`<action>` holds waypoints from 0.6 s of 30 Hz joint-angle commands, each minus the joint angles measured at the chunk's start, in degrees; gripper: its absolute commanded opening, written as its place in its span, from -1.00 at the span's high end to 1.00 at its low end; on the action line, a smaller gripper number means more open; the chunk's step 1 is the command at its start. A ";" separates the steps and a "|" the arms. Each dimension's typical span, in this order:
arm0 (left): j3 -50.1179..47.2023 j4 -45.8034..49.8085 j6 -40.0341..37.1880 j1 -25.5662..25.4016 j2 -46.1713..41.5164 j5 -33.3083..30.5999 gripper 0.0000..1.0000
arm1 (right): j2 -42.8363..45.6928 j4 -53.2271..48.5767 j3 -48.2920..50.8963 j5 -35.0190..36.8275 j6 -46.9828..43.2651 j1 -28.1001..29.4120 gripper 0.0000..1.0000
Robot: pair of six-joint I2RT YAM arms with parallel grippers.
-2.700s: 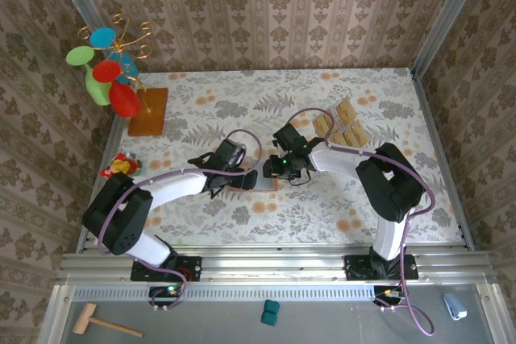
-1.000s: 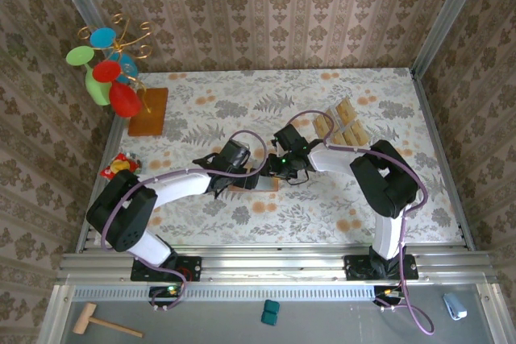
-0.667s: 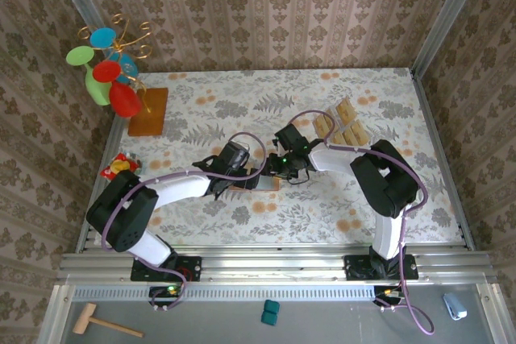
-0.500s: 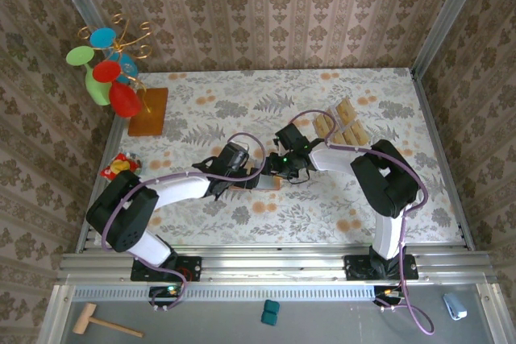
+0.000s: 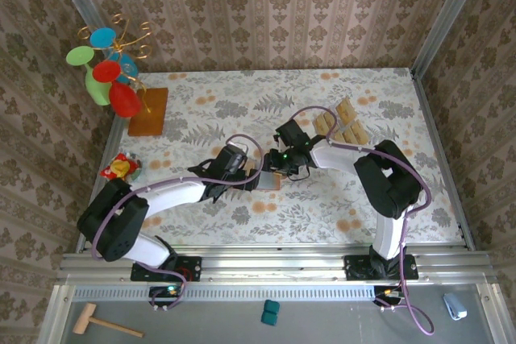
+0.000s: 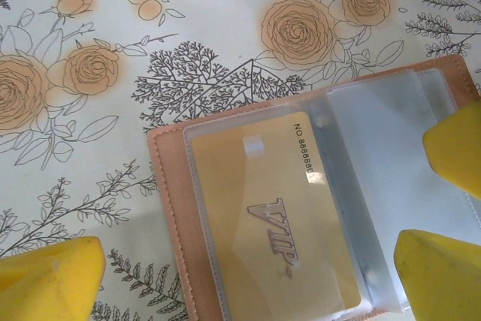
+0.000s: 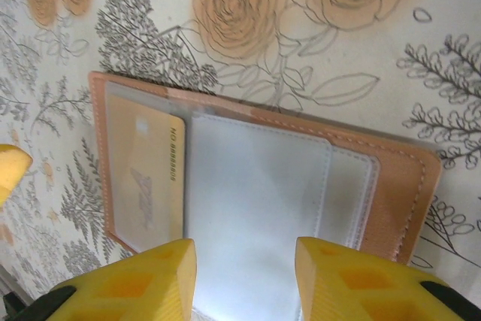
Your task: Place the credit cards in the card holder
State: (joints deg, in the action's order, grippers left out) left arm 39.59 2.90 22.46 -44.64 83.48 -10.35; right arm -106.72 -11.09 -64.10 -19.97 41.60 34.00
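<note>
The card holder (image 5: 269,182) lies open on the flowered table, its clear sleeves facing up. One gold credit card (image 6: 274,219) marked VIP sits inside a sleeve (image 7: 143,182). My left gripper (image 6: 244,283) is open wide, its fingertips (image 6: 45,276) straddling the card holder's left half without gripping it. My right gripper (image 7: 244,283) hovers over the right half, jaws partly apart, with an empty clear sleeve (image 7: 255,208) under the gap. Its finger (image 6: 455,140) shows at the holder's right edge. More credit cards (image 5: 352,130) rest in a clear tray at the back right.
The clear tray (image 5: 332,118) stands behind my right arm. An orange-brown wooden board (image 5: 148,110) with a colourful ornament stand (image 5: 109,70) sits at the back left. A small red and yellow toy (image 5: 119,167) lies at the left edge.
The card holder and my left gripper have barely moved. My right gripper has drawn back slightly towards the far side, still over the holder.
</note>
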 commanded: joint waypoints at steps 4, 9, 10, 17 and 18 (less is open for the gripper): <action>-0.66 1.67 -0.95 -0.02 -1.13 -0.24 -1.00 | 0.29 -2.61 -2.30 0.55 -1.50 -0.38 0.37; -0.40 1.50 -1.53 -0.03 -0.87 0.20 -1.00 | -1.77 -2.62 -2.89 0.45 -1.95 -0.38 0.68; -0.42 1.37 -1.67 -0.03 -0.78 0.31 -1.00 | -2.12 -2.53 -2.88 0.45 -1.92 -0.38 0.70; -0.22 -0.09 -2.46 -0.01 0.35 1.81 -1.00 | -4.39 -1.92 -3.31 0.02 -1.79 -0.16 0.74; -0.22 -0.16 -2.56 -0.01 0.45 1.99 -1.00 | -4.87 -1.84 -3.48 -0.07 -1.77 -0.04 0.75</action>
State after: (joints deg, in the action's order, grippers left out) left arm 39.38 3.36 21.32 -44.60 83.46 -9.56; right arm -109.86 -12.05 -65.93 -19.97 40.49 33.89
